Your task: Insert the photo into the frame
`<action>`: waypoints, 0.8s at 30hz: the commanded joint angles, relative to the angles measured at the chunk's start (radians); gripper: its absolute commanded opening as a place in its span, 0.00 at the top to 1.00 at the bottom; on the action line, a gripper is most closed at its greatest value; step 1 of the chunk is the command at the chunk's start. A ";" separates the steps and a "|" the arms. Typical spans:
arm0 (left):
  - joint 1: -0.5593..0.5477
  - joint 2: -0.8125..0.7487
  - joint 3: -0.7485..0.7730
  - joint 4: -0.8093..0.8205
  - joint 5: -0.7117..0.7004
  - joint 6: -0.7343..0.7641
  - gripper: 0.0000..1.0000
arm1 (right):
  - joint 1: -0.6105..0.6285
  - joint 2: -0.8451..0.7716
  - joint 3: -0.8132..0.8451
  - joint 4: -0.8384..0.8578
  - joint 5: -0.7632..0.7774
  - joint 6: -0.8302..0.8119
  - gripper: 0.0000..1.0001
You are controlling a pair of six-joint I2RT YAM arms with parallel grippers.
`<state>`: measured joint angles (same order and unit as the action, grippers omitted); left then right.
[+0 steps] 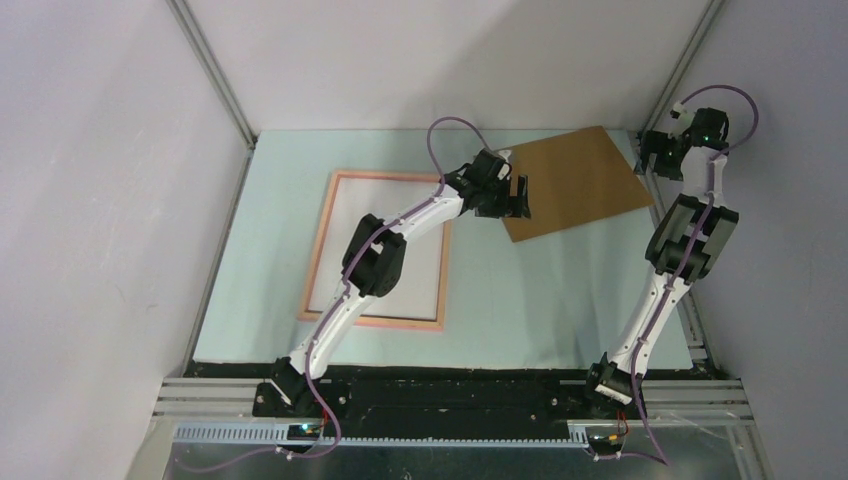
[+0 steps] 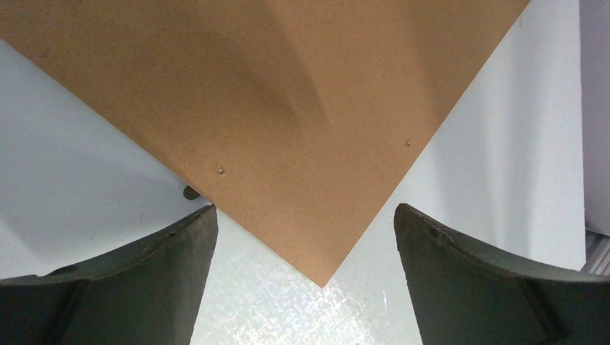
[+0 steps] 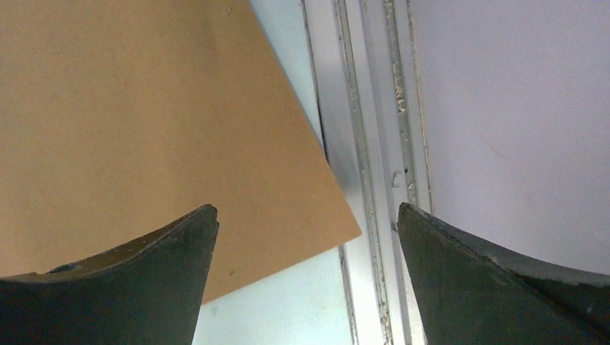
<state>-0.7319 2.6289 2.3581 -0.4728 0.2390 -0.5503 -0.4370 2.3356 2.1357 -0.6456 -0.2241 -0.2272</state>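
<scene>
**Frame.** The pink frame [image 1: 318, 245] lies flat on the table [image 1: 520, 300], left of centre. The left arm's forearm crosses above its right half. It is well apart from both grippers, so neither is working on it at this moment.

**Photo.** No blue seascape shows in any view. The frame's opening holds a white surface [image 1: 415, 275], paler than the table covering. This could be the photo lying face down with its white back up, but the frames do not settle it.

**Backing board.** The brown backing board [image 1: 580, 175] lies skewed at the far right of the table, clear of the frame. One corner reaches the aluminium side rail [image 3: 367, 144].

**Left gripper.** The left gripper [image 1: 518, 197] sits at the board's near-left corner, jaws spread wide and holding nothing. In its wrist view that corner points straight into the gap between the fingers (a line-up suited to pinching the corner).

**Right gripper.** The right gripper [image 1: 648, 158] is at the board's opposite side, by the rail, also wide open and empty. One finger is over the board and the other over the rail.

**Assessment.** The two arms bracket the board at opposite corners, most likely to lift or slide it toward the frame. The corner by the rail leaves that finger little room (risk of catching the rail).
</scene>
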 commanded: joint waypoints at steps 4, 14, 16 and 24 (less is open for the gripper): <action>-0.015 0.027 0.041 -0.007 0.010 -0.026 0.02 | 0.024 0.128 0.149 -0.083 0.035 -0.078 0.01; -0.018 0.028 0.038 -0.007 0.029 -0.032 0.02 | 0.040 0.228 0.249 -0.145 0.045 -0.141 0.03; -0.018 0.027 0.039 -0.007 0.029 -0.029 0.02 | 0.042 0.229 0.251 -0.152 0.035 -0.151 0.02; -0.023 0.019 0.037 -0.007 0.025 -0.019 0.03 | 0.061 0.232 0.261 -0.235 0.021 -0.207 0.02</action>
<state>-0.7364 2.6328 2.3642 -0.4732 0.2470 -0.5610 -0.3943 2.5607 2.3497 -0.8185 -0.1917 -0.3889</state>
